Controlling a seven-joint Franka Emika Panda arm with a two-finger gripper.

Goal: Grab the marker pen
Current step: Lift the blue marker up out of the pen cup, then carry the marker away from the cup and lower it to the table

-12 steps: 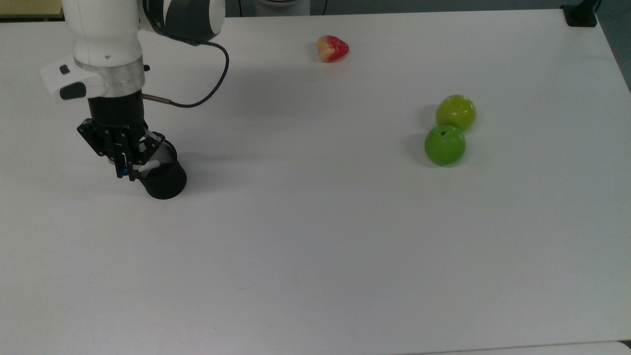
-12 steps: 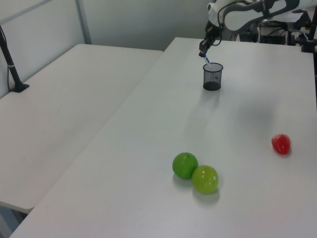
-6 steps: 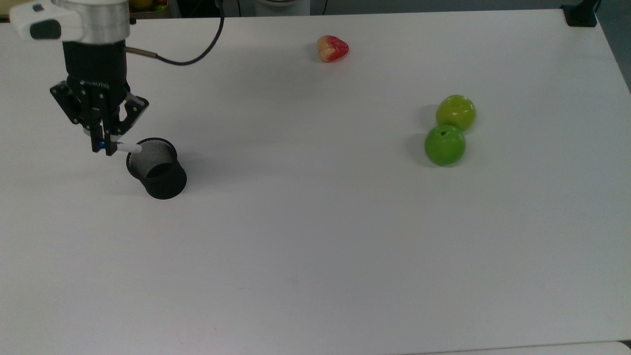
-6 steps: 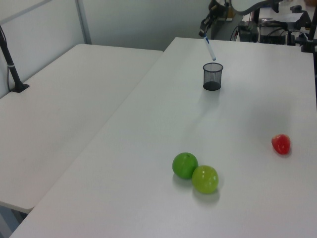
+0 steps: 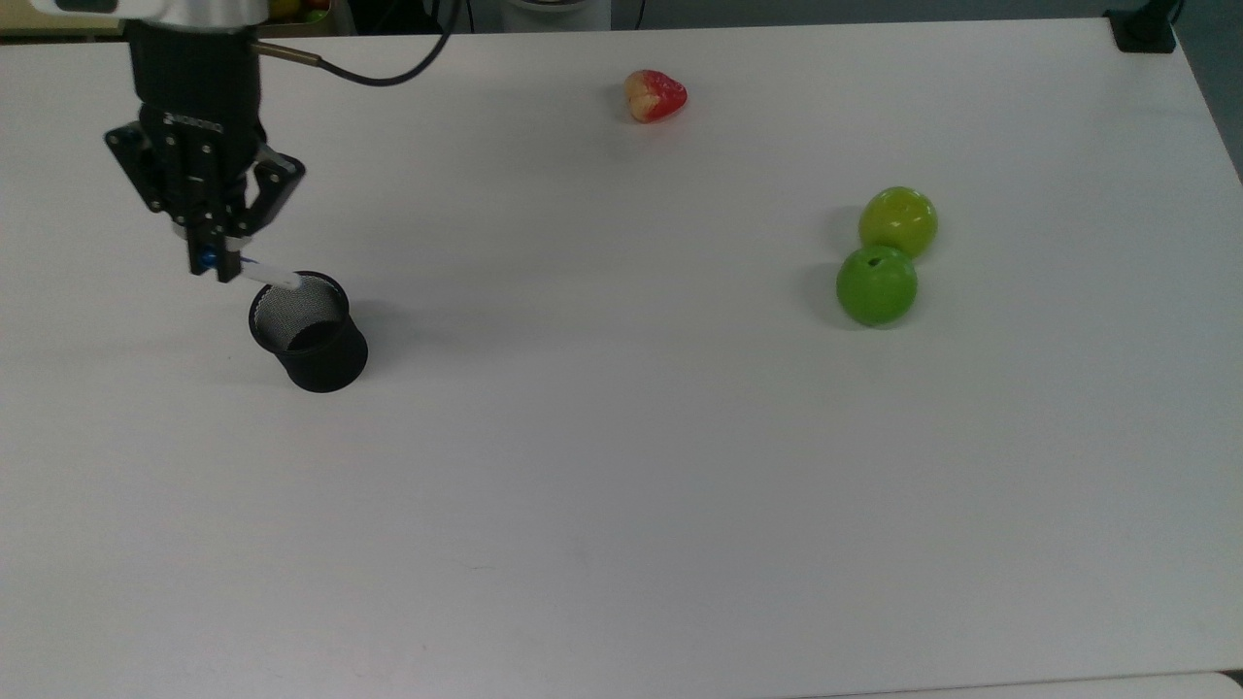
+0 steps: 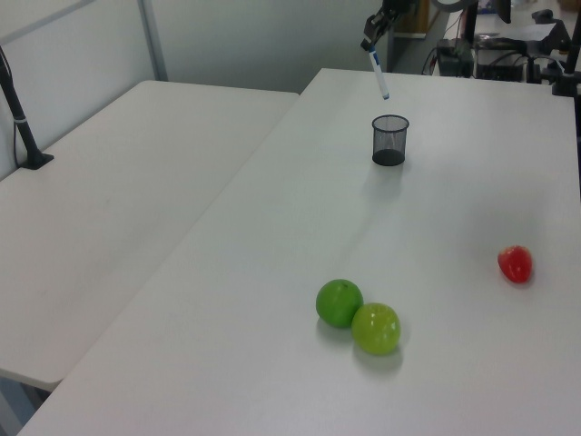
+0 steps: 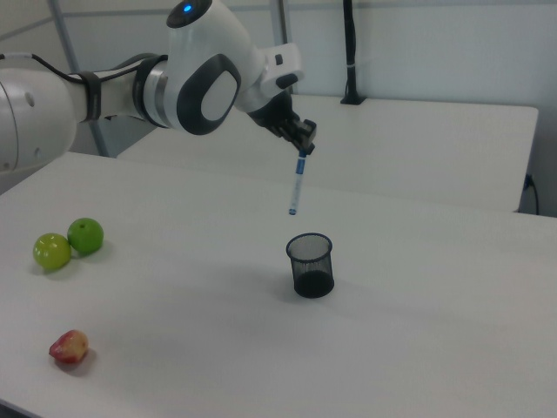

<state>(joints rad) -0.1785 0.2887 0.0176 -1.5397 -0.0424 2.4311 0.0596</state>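
Note:
My gripper (image 5: 216, 260) (image 6: 370, 45) (image 7: 305, 148) is shut on the blue cap end of the marker pen (image 5: 270, 276) (image 6: 379, 76) (image 7: 298, 185), a slim white barrel that hangs down from the fingers. The pen is fully clear of the black mesh cup (image 5: 309, 332) (image 6: 389, 140) (image 7: 311, 265) and its lower tip hovers above the cup's rim. In the right view a clear gap shows between the pen tip and the cup. The cup stands upright on the white table (image 5: 621, 466).
Two green apples (image 5: 877, 284) (image 5: 898, 221) lie touching at the top view's right. A red and yellow fruit (image 5: 655, 95) sits near the far edge. A second table (image 6: 118, 182) stands at the left view's left.
The gripper has risen with the marker pen, drawing it up out of the mesh cup until it hangs free above the rim. The cup and fruits stayed put.

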